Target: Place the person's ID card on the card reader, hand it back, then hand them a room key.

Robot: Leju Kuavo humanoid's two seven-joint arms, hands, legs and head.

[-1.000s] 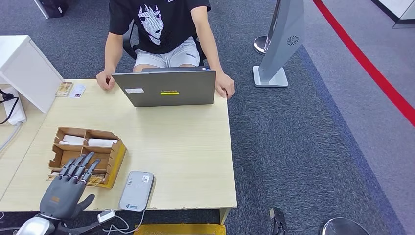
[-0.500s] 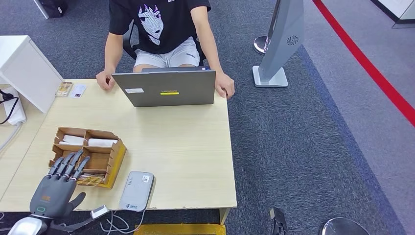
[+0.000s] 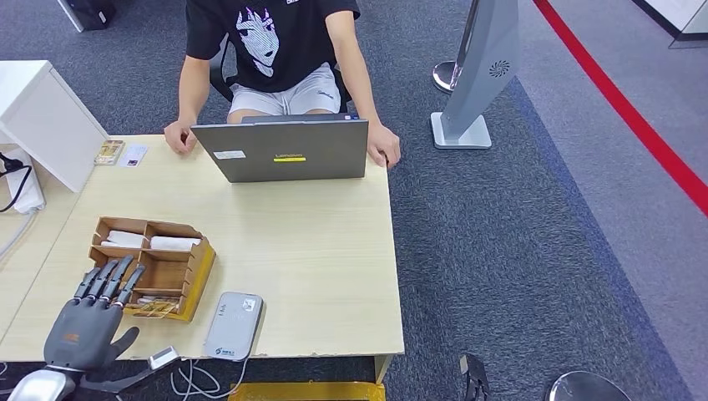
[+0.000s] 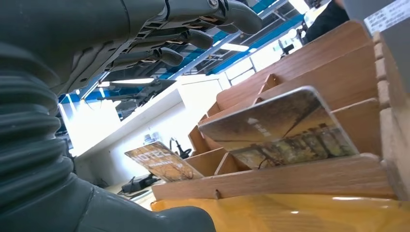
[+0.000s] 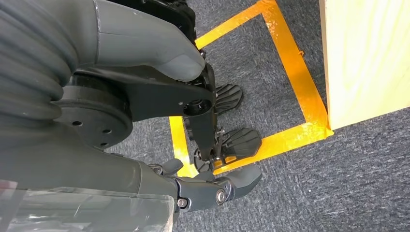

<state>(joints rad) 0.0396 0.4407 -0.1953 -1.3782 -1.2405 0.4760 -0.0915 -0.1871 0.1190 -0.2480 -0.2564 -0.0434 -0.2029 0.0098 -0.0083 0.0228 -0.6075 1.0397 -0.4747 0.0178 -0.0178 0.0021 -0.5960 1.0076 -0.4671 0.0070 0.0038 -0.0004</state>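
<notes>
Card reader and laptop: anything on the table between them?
No. In the head view, bare tabletop runs from the card reader to the laptop.

the left hand (image 3: 83,322) covers the near corner of the cardboard organizer (image 3: 167,267); card (image 3: 132,154) print too small.

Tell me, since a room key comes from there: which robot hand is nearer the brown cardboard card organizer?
Left. The left hand hovers at the brown cardboard card organizer; the right hand hangs below table level.
</notes>
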